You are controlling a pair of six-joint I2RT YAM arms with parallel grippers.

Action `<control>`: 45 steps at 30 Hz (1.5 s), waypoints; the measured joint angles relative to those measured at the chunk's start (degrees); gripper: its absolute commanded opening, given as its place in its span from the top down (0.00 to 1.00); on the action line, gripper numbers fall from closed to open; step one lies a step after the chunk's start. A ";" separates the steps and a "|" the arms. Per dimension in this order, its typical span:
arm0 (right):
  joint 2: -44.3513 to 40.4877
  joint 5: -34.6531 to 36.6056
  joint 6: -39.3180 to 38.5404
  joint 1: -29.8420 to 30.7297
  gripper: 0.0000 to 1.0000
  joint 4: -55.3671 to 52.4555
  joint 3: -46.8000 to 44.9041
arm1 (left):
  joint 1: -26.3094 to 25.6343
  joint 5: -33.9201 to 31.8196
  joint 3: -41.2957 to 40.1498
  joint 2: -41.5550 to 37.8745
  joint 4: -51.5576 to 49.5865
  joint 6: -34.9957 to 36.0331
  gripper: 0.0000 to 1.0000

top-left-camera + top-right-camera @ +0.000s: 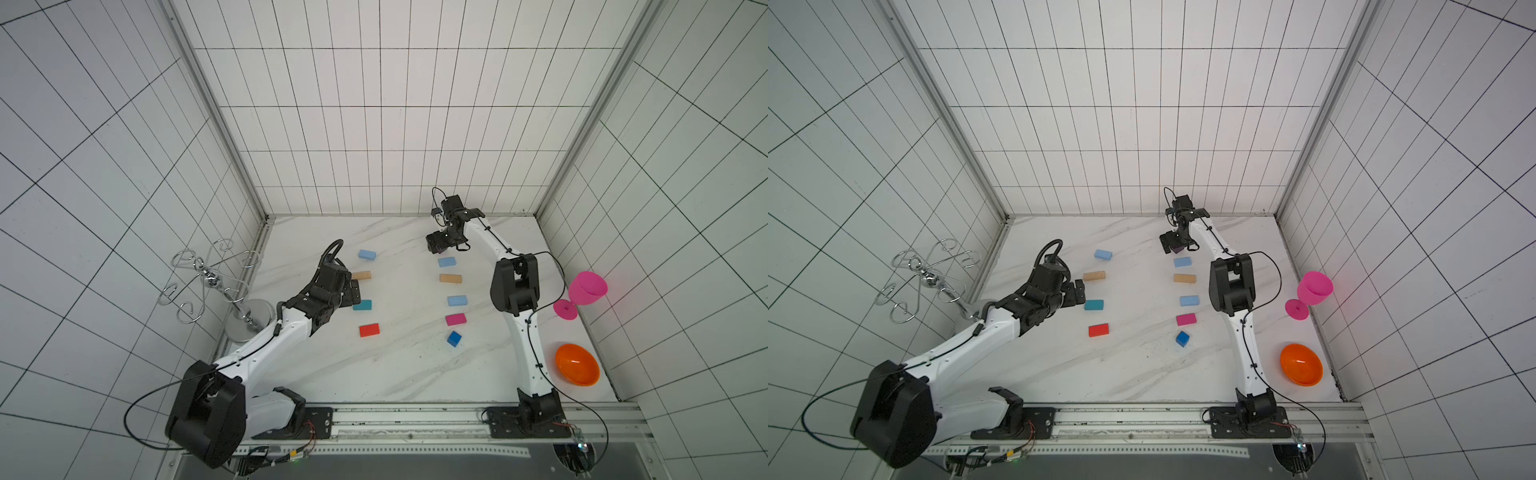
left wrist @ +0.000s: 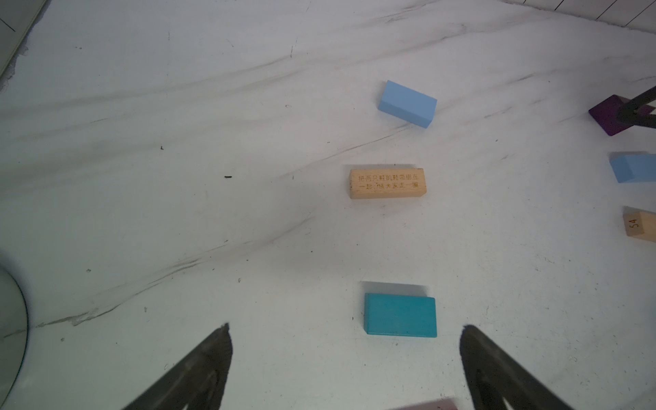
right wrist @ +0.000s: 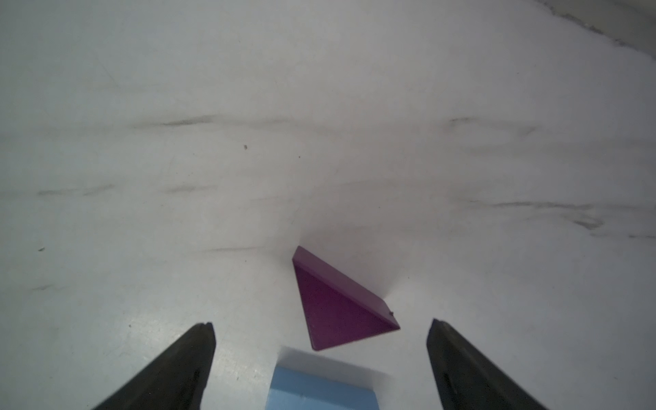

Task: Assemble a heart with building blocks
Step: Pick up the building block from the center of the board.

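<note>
The building blocks lie flat in two loose columns on the marble table [image 1: 399, 374]. One column holds light blue [image 1: 367, 254], tan [image 1: 361, 275], teal [image 1: 362, 305] and red [image 1: 369, 330]. The other holds light blue [image 1: 446, 262], tan [image 1: 451, 278], light blue [image 1: 457, 300], pink [image 1: 456, 319] and a blue cube [image 1: 454, 338]. My left gripper [image 2: 346, 330] hangs open and empty just short of the teal block [image 2: 400, 315]. My right gripper [image 3: 320, 324] is open over the purple wedge [image 3: 337, 309], whose near corner lies between the fingertips, untouched. No heart outline shows.
A chrome wire rack [image 1: 212, 282] stands at the table's left edge beside my left arm. A pink goblet [image 1: 586, 291] stands upright and an orange bowl [image 1: 577, 370] sits by the right wall. Tiled walls close three sides.
</note>
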 measured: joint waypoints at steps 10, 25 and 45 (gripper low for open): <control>3.89 1.88 1.79 -0.63 0.15 0.46 3.10 | 0.00 -0.46 -0.09 -0.13 -0.61 -0.15 0.01; 6.54 2.14 4.68 -1.14 0.27 -0.44 8.96 | 0.00 -1.46 -0.09 -0.11 -1.25 -0.13 0.01; 10.47 1.68 5.90 -0.70 0.70 -5.64 12.68 | 0.61 -1.86 -0.09 -0.11 -1.84 -0.13 0.01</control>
